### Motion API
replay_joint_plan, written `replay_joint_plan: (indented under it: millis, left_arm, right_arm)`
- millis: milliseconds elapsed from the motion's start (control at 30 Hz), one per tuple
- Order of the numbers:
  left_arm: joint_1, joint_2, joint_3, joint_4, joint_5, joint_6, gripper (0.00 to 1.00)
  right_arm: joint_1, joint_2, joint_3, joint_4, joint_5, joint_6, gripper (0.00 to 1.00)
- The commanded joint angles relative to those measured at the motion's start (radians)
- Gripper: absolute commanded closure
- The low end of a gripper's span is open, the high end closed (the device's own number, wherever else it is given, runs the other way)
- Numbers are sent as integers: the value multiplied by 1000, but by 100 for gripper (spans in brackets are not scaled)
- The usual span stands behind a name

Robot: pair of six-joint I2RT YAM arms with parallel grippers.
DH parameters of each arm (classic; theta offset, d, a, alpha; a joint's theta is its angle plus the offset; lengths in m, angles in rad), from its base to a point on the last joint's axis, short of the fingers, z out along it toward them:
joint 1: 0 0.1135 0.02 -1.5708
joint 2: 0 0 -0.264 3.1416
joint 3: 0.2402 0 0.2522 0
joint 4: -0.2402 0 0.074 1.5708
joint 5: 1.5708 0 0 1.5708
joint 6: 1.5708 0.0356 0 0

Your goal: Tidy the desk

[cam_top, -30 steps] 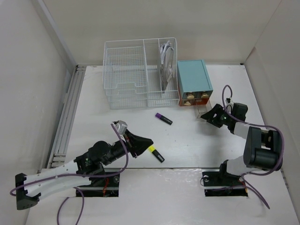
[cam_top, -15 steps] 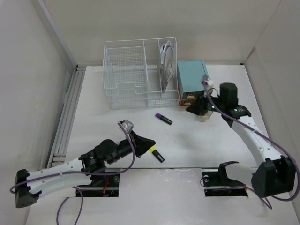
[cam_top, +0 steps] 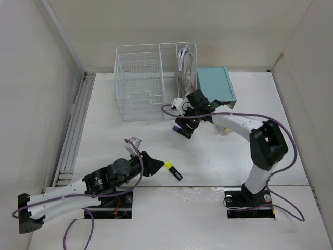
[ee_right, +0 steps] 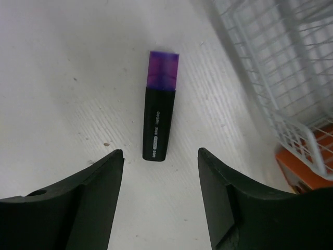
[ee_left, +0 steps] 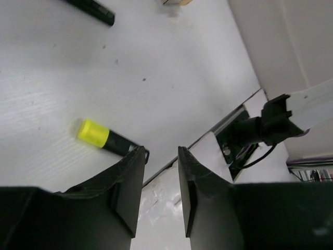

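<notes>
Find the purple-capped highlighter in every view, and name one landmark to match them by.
Top external: purple-capped highlighter, centre, just below the wire basket, under the right pincer.
Right wrist: centre frame, between the open fingers; basket at upper right.
Left wrist: no purple shows; the black bar at the top-left edge may be it.
Shared landmark: the wire basket, top and right wrist only.

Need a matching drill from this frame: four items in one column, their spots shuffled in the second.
1. purple highlighter
2. yellow highlighter
3. teal drawer box
4. wire basket

A. back, right of the basket
B. by the tips of the left pincer
C. back, left of the drawer box
D. between the fingers of the open right pincer

Pairs: 1-D, 2-B, 3-A, 4-C
</notes>
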Motion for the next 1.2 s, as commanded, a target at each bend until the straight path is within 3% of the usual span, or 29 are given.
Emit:
replay_joint_plan:
  millis: [0, 133, 300, 467, 533, 833, 967, 1000, 1167]
  left_arm:
    - [-7, 50, 14, -136, -27, -84, 70]
    - [-7, 153, 71, -182, -18, -93, 66]
    - [-7, 139, 91, -182, -18, -79, 58]
    - [-7, 122, 102, -192, -7, -59, 58]
    - [-7, 142, 128, -192, -7, -50, 62]
    - [-7, 311, 229, -212, -7, -7, 69]
    - [-7, 375, 271, -212, 2, 33, 70]
    - [-7, 392, 281, -212, 2, 43, 72]
    - [-7, 517, 372, -212, 36, 138, 74]
  right_arm:
    - [47, 47, 116, -86, 104, -75, 35]
    - [65, 150, 168, -110, 115, -84, 32]
    - [85, 190, 177, -110, 147, -84, 30]
    - [85, 230, 188, -110, 147, -84, 29]
    - [85, 259, 197, -110, 147, -84, 29]
    - [85, 327, 228, -139, 124, -93, 33]
    - [85, 336, 216, -150, 89, -93, 50]
    - [85, 336, 216, -150, 89, -93, 62]
    - [85, 287, 190, -164, 46, -115, 91]
